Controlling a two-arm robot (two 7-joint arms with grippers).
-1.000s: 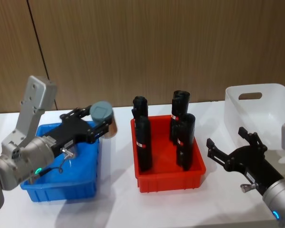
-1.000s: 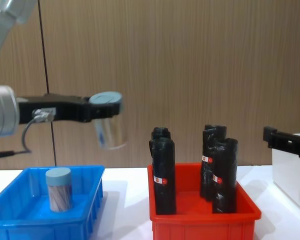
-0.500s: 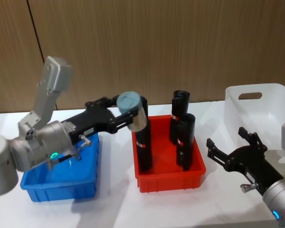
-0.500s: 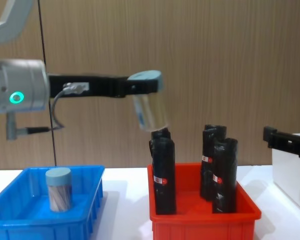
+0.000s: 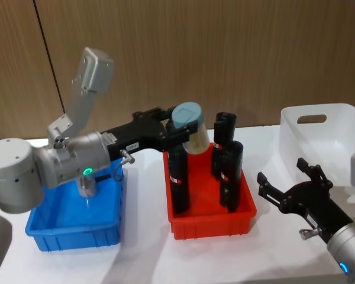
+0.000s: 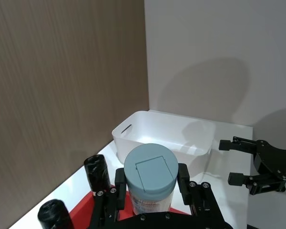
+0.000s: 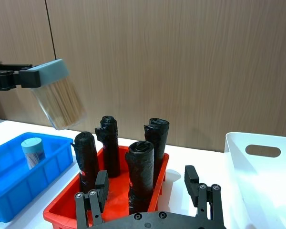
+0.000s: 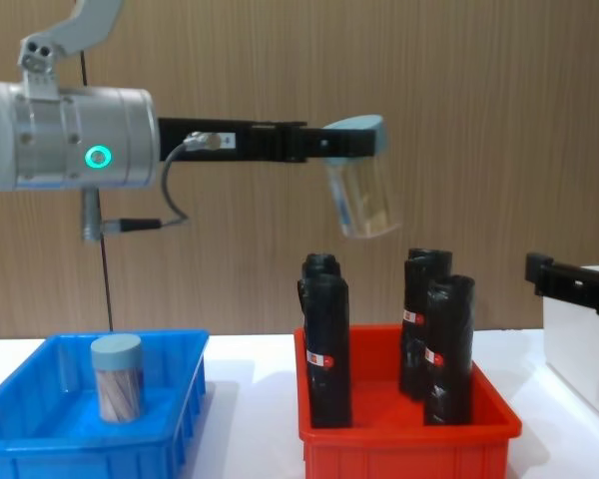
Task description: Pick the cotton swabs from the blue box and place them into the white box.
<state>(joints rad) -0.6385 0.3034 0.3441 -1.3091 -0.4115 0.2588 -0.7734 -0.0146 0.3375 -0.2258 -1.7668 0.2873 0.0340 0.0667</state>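
Brown wood-panelled wall (image 5: 236, 53), behind everything
White flat tabletop (image 5: 142, 254), carrying three bins in a row
Milky white smooth plastic box (image 5: 350, 142), handle cut-out near the rim, far right
Red rectangular plastic bin (image 5: 210, 223), middle; holds four upright black rolls (image 5: 178, 177) with small red labels, print too small to read
Shallow bright blue ribbed plastic box (image 5: 71, 234), left; one clear cylindrical swab jar with grey-blue lid (image 8: 117, 377) stands upright inside it
Left gripper (image 6: 151, 183): black fingers (image 6: 120, 180) clamped on both sides of the lid of a second, held swab jar (image 8: 361, 195); it hangs tilted above the red bin, higher than the roll tops and clear of them; its label is faint, unreadable
Right gripper (image 5: 282, 173): fingers spread wide, holding nothing, above the tabletop between red bin and white box
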